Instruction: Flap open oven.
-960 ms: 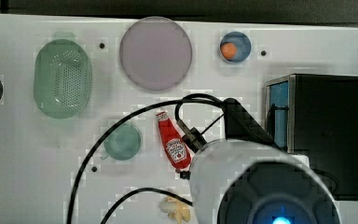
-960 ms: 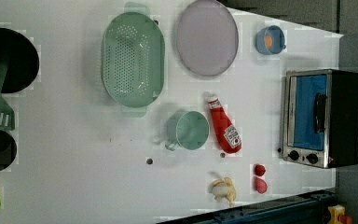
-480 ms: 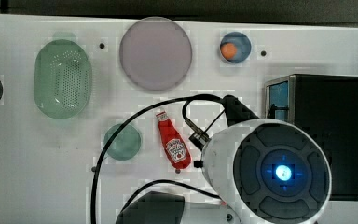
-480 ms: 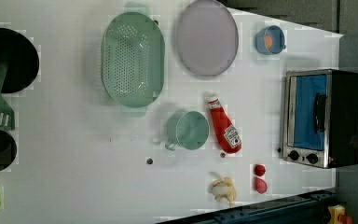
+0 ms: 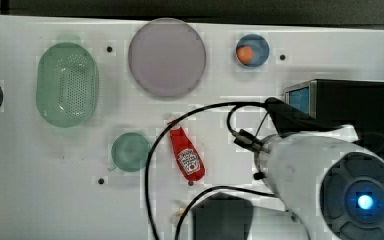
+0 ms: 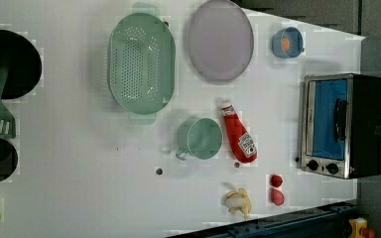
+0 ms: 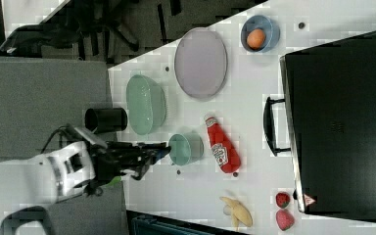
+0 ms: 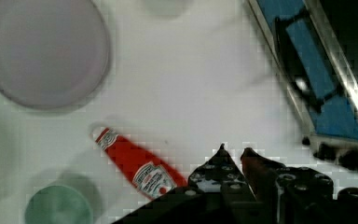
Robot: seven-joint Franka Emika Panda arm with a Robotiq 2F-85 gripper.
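Observation:
The oven (image 6: pixel 342 126) stands at the left view's right edge of the white table, its blue glass door shut and the black bar handle (image 6: pixel 340 119) across it. It also appears as the oven (image 5: pixel 350 110), the oven (image 7: pixel 342 122) and the oven (image 8: pixel 317 74), with the handle (image 8: pixel 298 70) blurred. My gripper (image 8: pixel 234 150) hovers over bare table between the ketchup bottle and the oven front, apart from both. Its fingertips (image 8: pixel 221 150) stand a narrow gap apart with nothing between them. In the right view the gripper (image 7: pixel 165 150) points toward the oven side.
A red ketchup bottle (image 6: pixel 239 136) lies beside a green cup (image 6: pixel 201 139). A green colander (image 6: pixel 140 62), a lilac plate (image 6: pixel 221 39) and a blue bowl (image 6: pixel 286 42) holding an orange ball sit further off. A banana (image 6: pixel 236 201) and two strawberries (image 6: pixel 276 189) lie near the oven's knobs.
In the top view my arm has swung toward the top view's right, over the oven. The oven door and the table's objects have not moved.

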